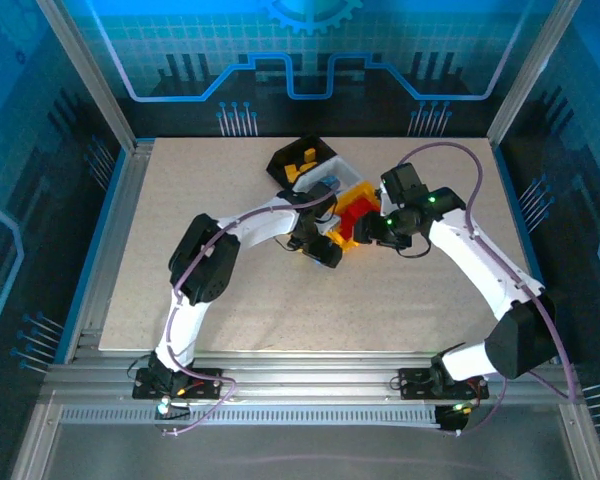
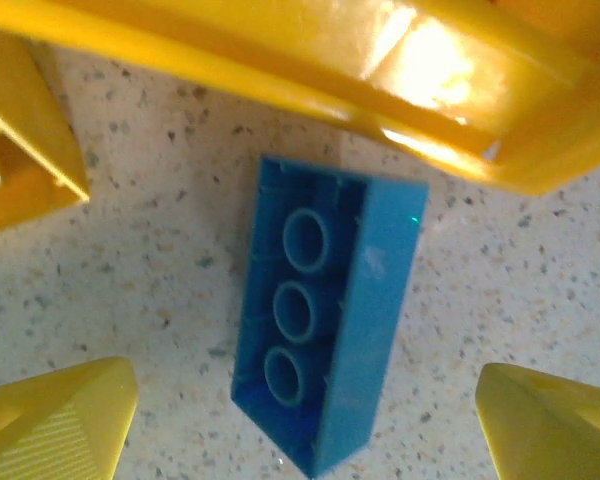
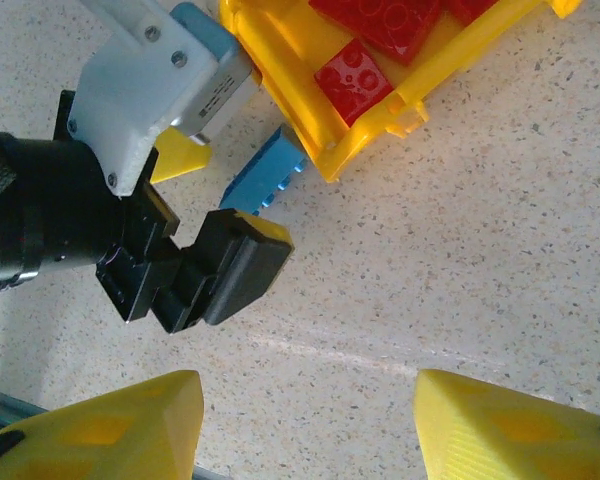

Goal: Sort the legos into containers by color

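The small blue plastic brick point(image 2: 320, 320) lay on the speckled beige surface point(image 2: 130, 270) with its hollow underside turned sideways, just beside the front rim of the yellow plastic bin point(image 2: 280, 70) but outside it. The left jaws hung over this brick and stood spread wide, with one yellow fingertip point(image 2: 60, 420) on each long side, both apart from the plastic. I judge that this position was chosen so that closing would pinch the brick across its narrow width. In the right wrist view the yellow bin already carried glossy red bricks point(image 3: 360, 75), so blue seemed not to belong there, and the brick probably had to be lifted to another of the joined bins. In the top view the black plastic bin point(image 1: 292, 152) at the far end of the row held yellow-orange pieces. What looked like a yellow-orange brick point(image 2: 20, 160) also lay on the surface near the blue one, not yet sorted. The right jaws stood a little back from the bin, their yellow fingertips point(image 3: 110, 425) apart with nothing between them; this arm seemed to stay aside to leave room for the left one. The bin rim, so close to the brick, could catch a fingertip during closing.
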Robot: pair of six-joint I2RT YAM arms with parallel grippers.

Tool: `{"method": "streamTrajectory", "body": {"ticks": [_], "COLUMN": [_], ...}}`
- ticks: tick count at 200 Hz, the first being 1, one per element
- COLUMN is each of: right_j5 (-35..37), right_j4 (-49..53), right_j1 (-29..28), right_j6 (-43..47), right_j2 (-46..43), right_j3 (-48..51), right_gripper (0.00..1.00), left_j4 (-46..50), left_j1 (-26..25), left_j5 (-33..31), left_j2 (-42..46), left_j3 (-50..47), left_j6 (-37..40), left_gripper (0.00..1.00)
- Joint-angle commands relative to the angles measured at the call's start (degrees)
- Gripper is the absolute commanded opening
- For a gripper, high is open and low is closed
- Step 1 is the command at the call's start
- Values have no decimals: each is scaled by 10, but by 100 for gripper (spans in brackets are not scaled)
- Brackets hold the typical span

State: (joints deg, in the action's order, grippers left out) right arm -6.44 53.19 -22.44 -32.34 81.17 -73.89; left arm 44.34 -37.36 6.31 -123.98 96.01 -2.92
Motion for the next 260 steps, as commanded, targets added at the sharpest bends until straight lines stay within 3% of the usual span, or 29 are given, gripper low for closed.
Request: {"method": "streamTrajectory", "body": {"ticks": [1,43,88,122,211,260], "right_j5": [-7,-12,-22,-27,-41,-44], "right_j4": [19,20,10,1,-20,-26], "right_j1": [7,8,8,7,0,-2], "right_j6": [4,1,-10,-13,-13,-11], "right_j2": [2,16,29,34,50,49], "right_j3": [-5,-20,-21,-18,-19,-9], "right_gripper": [59,59,59,59,60,60], "left_j4": [16,31,24,15,-46,-60], "left_j1": [-4,-11,-12,-11,5,33], "left_j5": [-19,-26,-24,-21,8,32], "left_j2": [-27,-66,-61,-34,108,174], "left_j3": [36,80,66,26,-150,-200], "left_j6": [29,41,30,18,-83,-136], "left_gripper": [87,79,57,46,30,29]}}
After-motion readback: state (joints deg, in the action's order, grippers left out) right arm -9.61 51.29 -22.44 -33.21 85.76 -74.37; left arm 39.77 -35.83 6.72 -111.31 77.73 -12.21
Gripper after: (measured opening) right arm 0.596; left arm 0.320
